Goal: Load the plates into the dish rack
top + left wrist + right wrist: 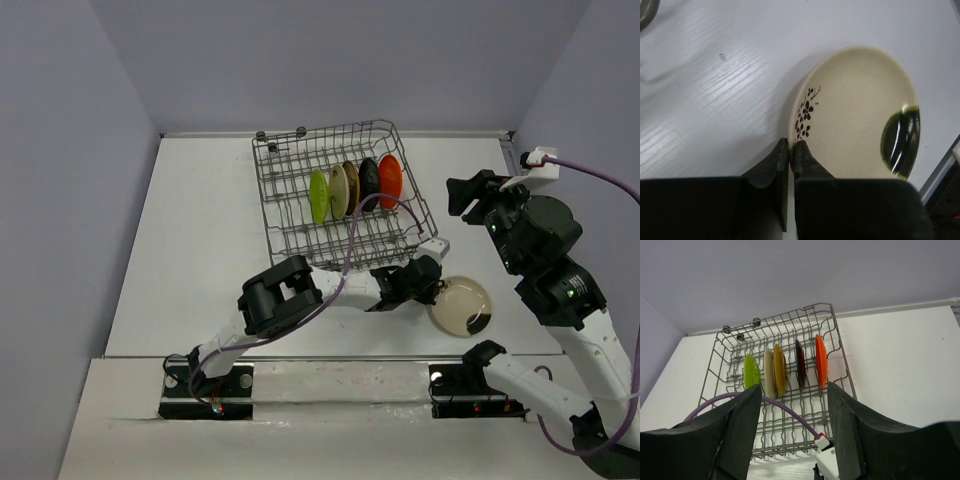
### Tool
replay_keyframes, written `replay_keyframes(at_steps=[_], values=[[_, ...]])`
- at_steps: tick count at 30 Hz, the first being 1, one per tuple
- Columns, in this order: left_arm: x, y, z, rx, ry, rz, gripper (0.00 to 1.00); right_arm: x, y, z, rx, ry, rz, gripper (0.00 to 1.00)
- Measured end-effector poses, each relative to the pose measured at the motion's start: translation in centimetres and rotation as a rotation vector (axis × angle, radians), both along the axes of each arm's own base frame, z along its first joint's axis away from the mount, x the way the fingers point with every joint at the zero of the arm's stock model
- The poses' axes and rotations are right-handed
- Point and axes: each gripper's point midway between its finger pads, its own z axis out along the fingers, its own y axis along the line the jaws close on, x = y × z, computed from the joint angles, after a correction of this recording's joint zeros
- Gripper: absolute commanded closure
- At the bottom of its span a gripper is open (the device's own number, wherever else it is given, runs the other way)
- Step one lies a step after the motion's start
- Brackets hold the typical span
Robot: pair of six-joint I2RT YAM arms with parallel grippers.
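Observation:
The cream plate with a black patch (pixel 460 304) lies on the white table right of the dish rack's near corner. My left gripper (pixel 432 285) is shut on its left rim; in the left wrist view the two fingers pinch the rim by the small black flower marks, and the plate (pixel 855 110) spreads out ahead of my left gripper (pixel 791 145). The grey wire dish rack (pixel 275 215) holds five plates on edge: lime green (pixel 318 196), cream (pixel 338 190), brown (pixel 351 182), black (pixel 369 177) and orange (pixel 390 180). My right gripper (pixel 458 195) is open and empty, raised right of the rack.
The right wrist view looks at the rack (pixel 832 330) between the open fingers of my right gripper (pixel 794 390). The left arm's purple cable (pixel 350 245) arcs over the rack's near part. The table's front edge (pixel 330 356) runs just in front of the plate. Grey walls stand at the back and sides.

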Motion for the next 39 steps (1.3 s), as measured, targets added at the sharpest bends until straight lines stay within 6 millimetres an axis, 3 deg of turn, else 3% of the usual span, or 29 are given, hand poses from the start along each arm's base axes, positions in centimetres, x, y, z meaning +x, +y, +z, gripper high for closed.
replay_keyframes(at_steps=[7,11,13,16,19,21,24,27,30,35,39], values=[[-0.2,-0.2,1.5,-0.057,-0.010,-0.002,0.94,0.1,0.5,-0.2,0.009,0.010,0.019,0.40],[-1.2,3.0,2.4,-0.058,-0.023,-0.009,0.94,0.0,1.0,-0.7,0.017,0.020,0.045,0.40],[-2.1,6.1,3.5,-0.044,-0.045,-0.017,0.94,0.0,1.6,-1.4,0.010,0.034,0.080,0.40],[-2.6,8.7,6.7,-0.072,-0.089,-0.025,0.95,-0.4,2.9,-2.0,0.003,0.046,0.156,0.36],[-2.9,12.1,11.7,-0.128,-0.162,-0.020,0.95,-1.3,5.2,-2.8,-0.012,0.058,0.295,0.29],[-2.8,14.1,16.5,-0.219,-0.208,-0.014,0.95,-1.8,6.9,-3.6,-0.027,0.077,0.400,0.25],[-0.9,18.2,23.0,-0.362,-0.279,0.041,0.95,-2.3,9.1,-4.6,-0.040,0.111,0.528,0.18],[1.1,23.0,26.0,-0.413,-0.343,0.117,0.95,-2.5,11.1,-6.2,-0.057,0.154,0.640,0.12],[1.3,25.8,26.7,-0.393,-0.372,0.137,0.95,-2.7,12.5,-7.9,-0.064,0.203,0.718,0.12],[0.3,26.9,25.4,-0.324,-0.359,0.097,0.95,-3.8,14.8,-8.7,-0.048,0.220,0.884,0.14],[0.2,27.9,24.7,-0.284,-0.358,0.099,0.95,-4.1,16.0,-10.5,-0.030,0.261,0.961,0.33]])
